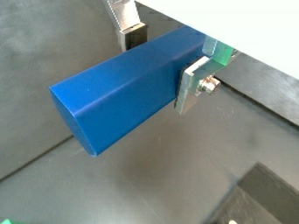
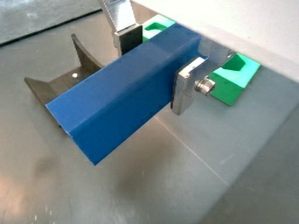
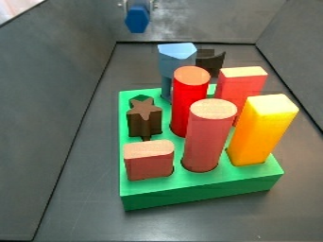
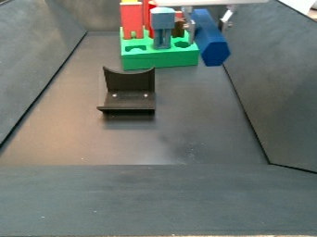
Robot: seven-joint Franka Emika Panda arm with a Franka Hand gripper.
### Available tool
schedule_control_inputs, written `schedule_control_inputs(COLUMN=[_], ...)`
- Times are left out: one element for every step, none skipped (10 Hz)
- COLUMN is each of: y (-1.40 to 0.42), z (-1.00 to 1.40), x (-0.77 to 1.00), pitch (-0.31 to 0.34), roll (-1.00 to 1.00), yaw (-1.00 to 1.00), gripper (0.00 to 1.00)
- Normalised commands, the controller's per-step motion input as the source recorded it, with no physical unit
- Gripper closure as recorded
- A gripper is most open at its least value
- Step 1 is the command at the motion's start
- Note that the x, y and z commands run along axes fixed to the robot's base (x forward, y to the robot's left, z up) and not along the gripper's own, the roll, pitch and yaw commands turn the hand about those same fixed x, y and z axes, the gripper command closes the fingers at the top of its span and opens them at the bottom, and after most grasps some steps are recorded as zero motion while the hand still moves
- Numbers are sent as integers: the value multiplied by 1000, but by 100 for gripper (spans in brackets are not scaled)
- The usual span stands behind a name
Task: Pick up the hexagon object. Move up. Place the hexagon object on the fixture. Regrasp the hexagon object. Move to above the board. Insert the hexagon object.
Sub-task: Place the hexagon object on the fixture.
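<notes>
The hexagon object (image 2: 117,101), a dark blue six-sided bar, is clamped in the gripper (image 2: 158,57), airborne near the green board (image 4: 158,51); insertion remains.

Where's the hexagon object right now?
The hexagon object is clamped in the gripper, in the air. In a side view it hangs beside the green board, beyond the fixture on the floor.
</notes>
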Motion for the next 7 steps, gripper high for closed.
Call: schedule_control_inputs(y=[-163, -150, 98, 122, 126, 110, 101], z=[-98, -92, 253, 269, 243, 205, 158], x=[1000, 1000, 1000, 1000, 1000, 1000, 1000], pitch=[68, 71, -116, -110, -85, -68, -44], roll=[-81, -68, -1000, -1000, -1000, -1000, -1000], yaw=[22, 25, -111, -115, -116, -110, -104], gripper=[100, 100, 100, 100, 100, 100, 100])
